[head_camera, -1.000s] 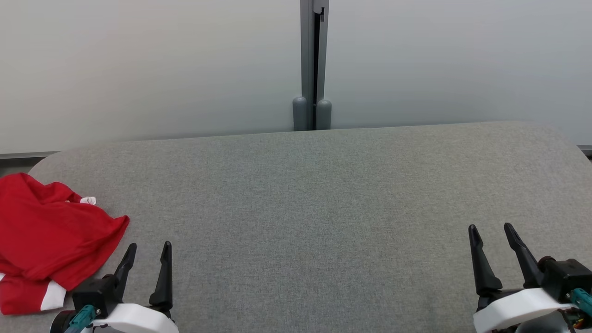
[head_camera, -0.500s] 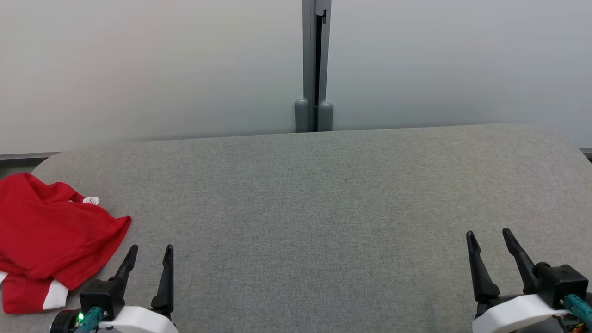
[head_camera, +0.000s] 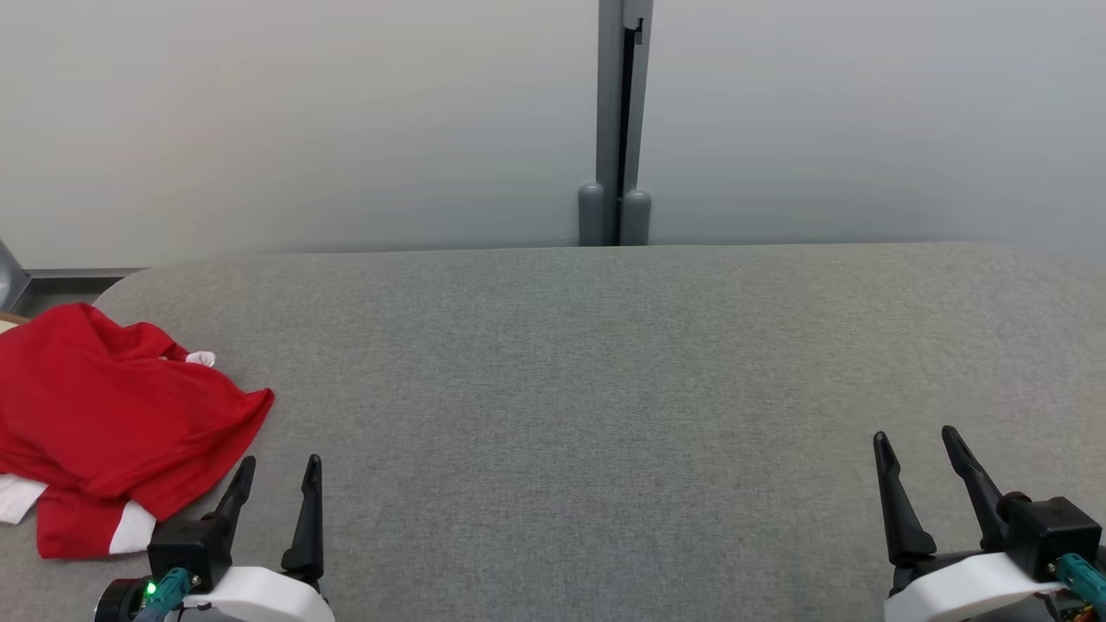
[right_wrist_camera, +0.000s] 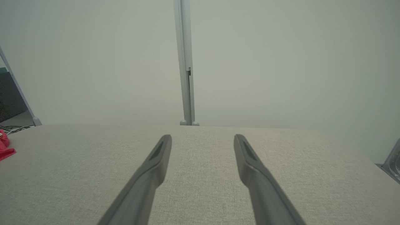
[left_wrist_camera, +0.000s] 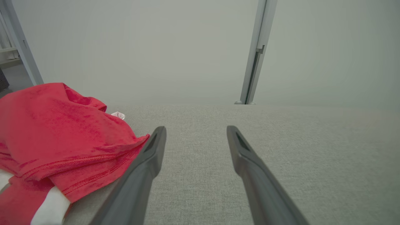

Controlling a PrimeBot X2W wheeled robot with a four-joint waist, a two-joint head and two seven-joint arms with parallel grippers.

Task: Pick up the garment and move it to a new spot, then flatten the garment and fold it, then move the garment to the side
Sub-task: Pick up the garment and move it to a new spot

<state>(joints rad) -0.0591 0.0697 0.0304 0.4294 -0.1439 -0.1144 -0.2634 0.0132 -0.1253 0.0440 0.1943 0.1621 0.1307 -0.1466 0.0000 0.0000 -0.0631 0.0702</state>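
Head view has swung slightly toward our left: the grey post and the whole scene slid rightward together, so the camera turned, not the things, and more of the crumpled red garment now shows at the left end of the grey surface, which we judge means the pickup is only being lined up. Our left tool hovers above the table, short of the garment, our right tool well apart at the lower right, both pointing forward, fingers spread, holding nothing.
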